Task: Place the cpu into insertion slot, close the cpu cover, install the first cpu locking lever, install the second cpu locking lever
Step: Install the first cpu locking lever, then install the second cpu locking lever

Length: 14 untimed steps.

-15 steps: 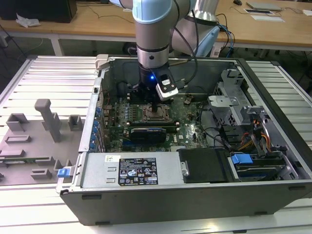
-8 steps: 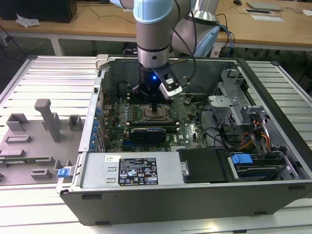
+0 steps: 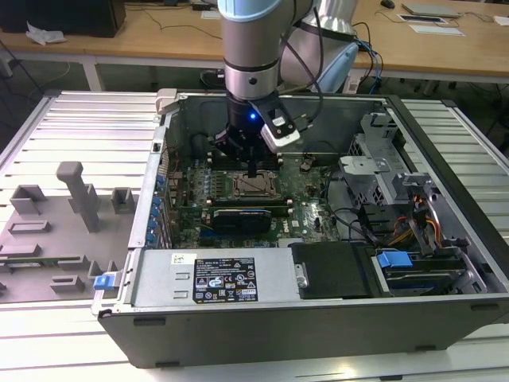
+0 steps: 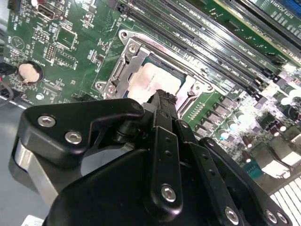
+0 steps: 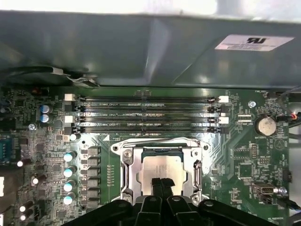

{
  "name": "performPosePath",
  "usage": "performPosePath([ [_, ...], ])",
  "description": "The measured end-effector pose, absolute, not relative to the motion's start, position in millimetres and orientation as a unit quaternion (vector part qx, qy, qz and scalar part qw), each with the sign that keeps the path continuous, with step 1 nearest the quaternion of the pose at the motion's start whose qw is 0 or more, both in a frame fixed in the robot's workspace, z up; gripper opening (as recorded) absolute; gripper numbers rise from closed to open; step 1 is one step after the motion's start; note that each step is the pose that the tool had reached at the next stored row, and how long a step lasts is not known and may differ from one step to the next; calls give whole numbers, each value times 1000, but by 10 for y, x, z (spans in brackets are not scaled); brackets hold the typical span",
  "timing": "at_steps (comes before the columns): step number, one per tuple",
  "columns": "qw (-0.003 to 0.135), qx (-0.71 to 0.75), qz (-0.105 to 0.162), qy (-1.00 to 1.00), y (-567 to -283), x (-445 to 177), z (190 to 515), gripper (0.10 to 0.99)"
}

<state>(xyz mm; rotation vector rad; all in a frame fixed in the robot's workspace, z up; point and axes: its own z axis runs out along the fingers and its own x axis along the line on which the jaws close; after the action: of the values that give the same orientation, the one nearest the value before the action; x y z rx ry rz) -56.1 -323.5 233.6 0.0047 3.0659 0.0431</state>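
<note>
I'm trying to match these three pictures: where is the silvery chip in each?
Exterior view: cpu mid-motherboard, below the claw.
First wrist view: cpu inside the metal frame, beyond the claw.
Second wrist view: cpu beyond the claw.
Shared landmark: the memory slots beside it.

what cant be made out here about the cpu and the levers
- Near edge of the cpu and its cover: hidden by the gripper in both wrist views.
- Whether the fingertips touch the cpu: cannot tell; in both wrist views they overlap its edge.
- Locking levers: too thin to tell latched from loose against the socket frame in the first wrist view.
- Socket in the exterior view: too small, partly behind the gripper.
</note>
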Motion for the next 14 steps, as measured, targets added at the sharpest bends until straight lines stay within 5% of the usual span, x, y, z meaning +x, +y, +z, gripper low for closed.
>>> performPosePath([
  [14, 30, 1, 13, 999, -3245, -492, 2370, 106],
])
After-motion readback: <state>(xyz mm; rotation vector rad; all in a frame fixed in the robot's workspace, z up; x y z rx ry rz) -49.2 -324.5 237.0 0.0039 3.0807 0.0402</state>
